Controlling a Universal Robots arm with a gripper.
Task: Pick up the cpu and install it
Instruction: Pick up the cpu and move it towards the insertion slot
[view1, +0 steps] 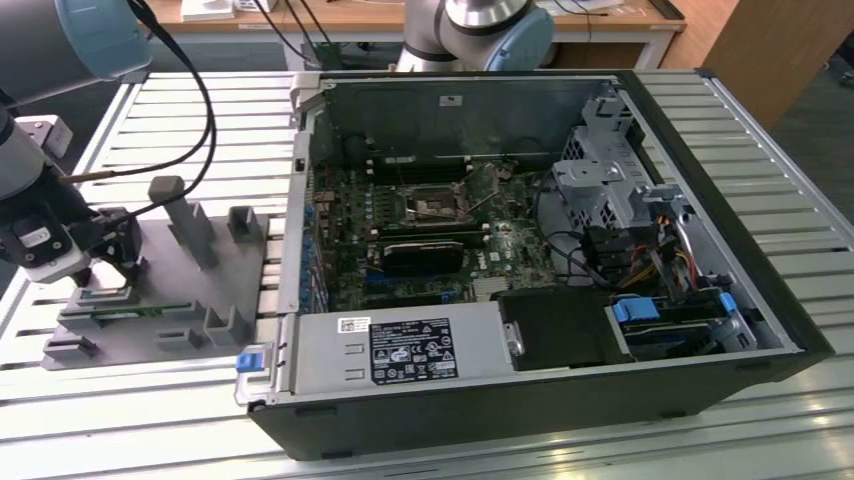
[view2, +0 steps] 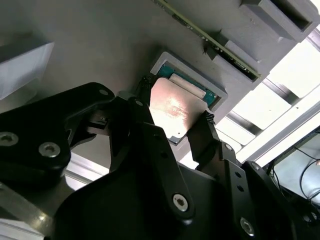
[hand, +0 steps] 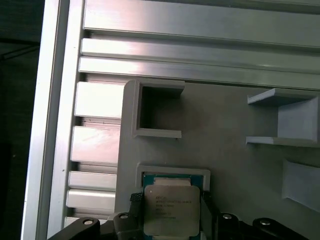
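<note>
1. Your gripper (view2: 172, 114): down at the grey tray (view2: 100, 45). Its dark fingers (view2: 145, 102) press against two opposite edges of the cpu (view2: 172, 107), so the jaws look closed narrow on the chip.

2. The cpu (hand: 171, 207): metal top facing up, sitting in or just over its grey pocket (hand: 172, 176) near the tray's edge. You cannot tell from either wrist view whether it has cleared the pocket floor.

3. Progress, as judged: the grasp is made or nearly made, while the lift, the carry and the seating are not yet done.

4. Tray fittings close by: an open square holder (hand: 155, 112) just beside the pocket and a memory stick (view2: 215, 42) lying on edge in its slot. In the exterior view, tall uprights (view1: 187, 225) stand between the gripper (view1: 110, 275) and the computer case (view1: 454, 410).

5. Slatted metal table (view1: 747, 110): carries both the tray and the case.

6. The case lies open on its side toward the exterior view's right, well apart from the tray. Its near wall and the power supply (view1: 400, 350) border the motherboard (view1: 400, 240).

7. Socket (view1: 434, 207): a metal-framed square mid-board. You cannot tell whether its frame is open.

8. Hanging cables (view1: 200, 100) loop above the tray.
</note>
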